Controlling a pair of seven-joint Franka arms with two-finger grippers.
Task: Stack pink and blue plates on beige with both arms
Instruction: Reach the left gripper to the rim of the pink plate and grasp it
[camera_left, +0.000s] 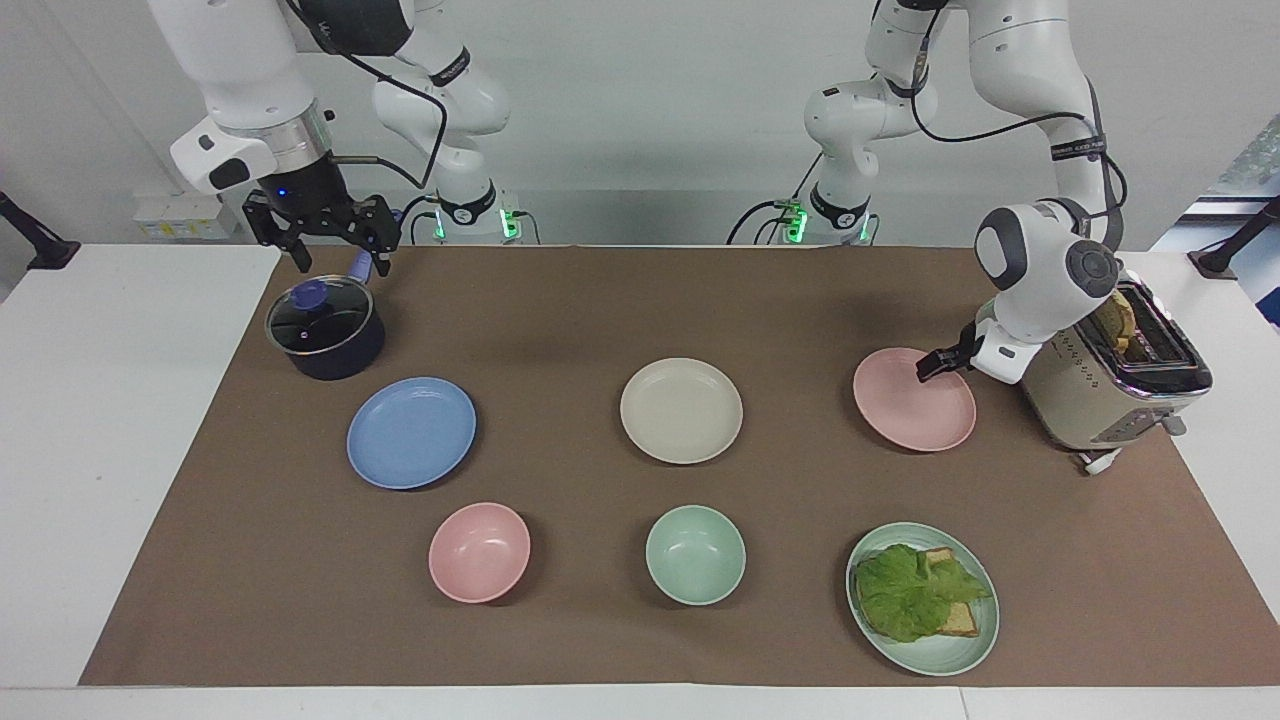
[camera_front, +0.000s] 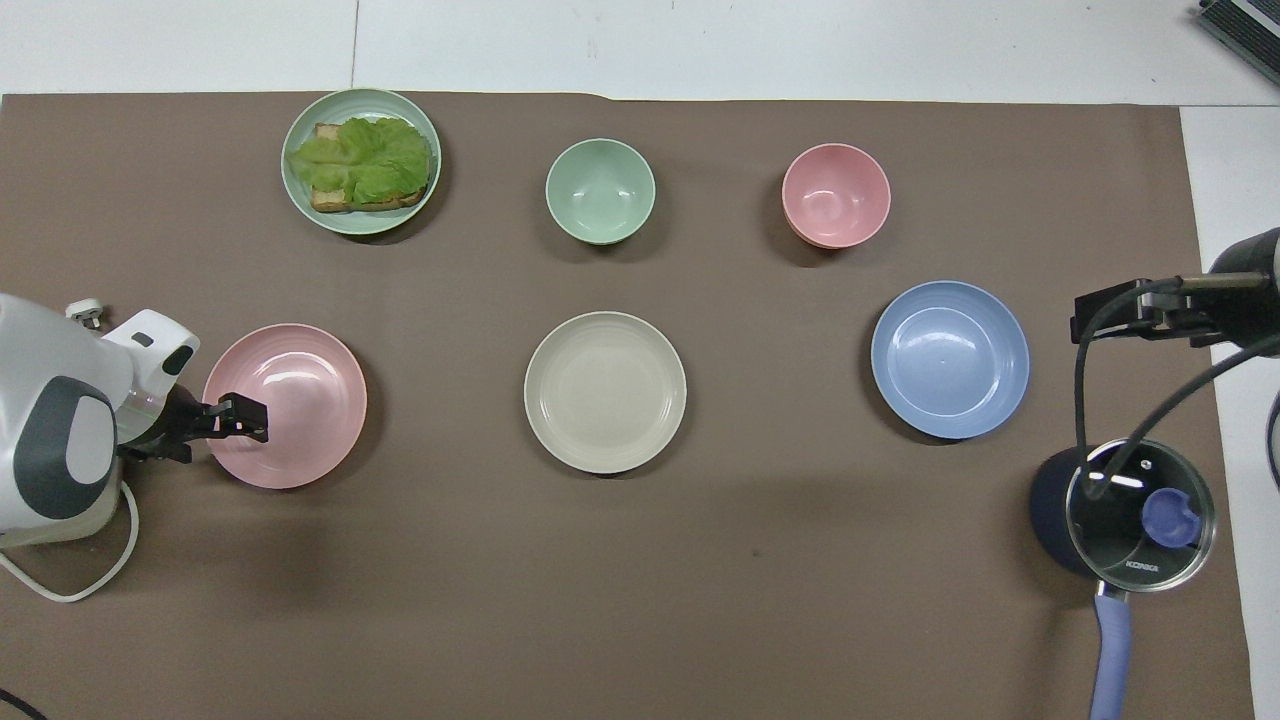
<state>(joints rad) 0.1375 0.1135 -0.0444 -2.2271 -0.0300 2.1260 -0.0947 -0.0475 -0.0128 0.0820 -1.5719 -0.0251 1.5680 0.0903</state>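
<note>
Three plates lie in a row across the brown mat. The beige plate (camera_left: 681, 410) (camera_front: 605, 391) is in the middle. The pink plate (camera_left: 914, 405) (camera_front: 300, 395) lies toward the left arm's end, and the blue plate (camera_left: 411, 432) (camera_front: 950, 359) toward the right arm's end. My left gripper (camera_left: 930, 368) (camera_front: 255, 421) is open and hangs low over the pink plate's rim on the toaster's side, holding nothing. I cannot tell whether it touches the plate. My right gripper (camera_left: 343, 258) (camera_front: 1085, 315) is open and empty, raised over the pot beside the blue plate.
A dark pot with a glass lid (camera_left: 323, 328) stands at the right arm's end, and a toaster (camera_left: 1110, 385) at the left arm's end. Farther from the robots sit a pink bowl (camera_left: 479, 552), a green bowl (camera_left: 695, 555) and a green plate (camera_left: 985, 640) with lettuce on bread.
</note>
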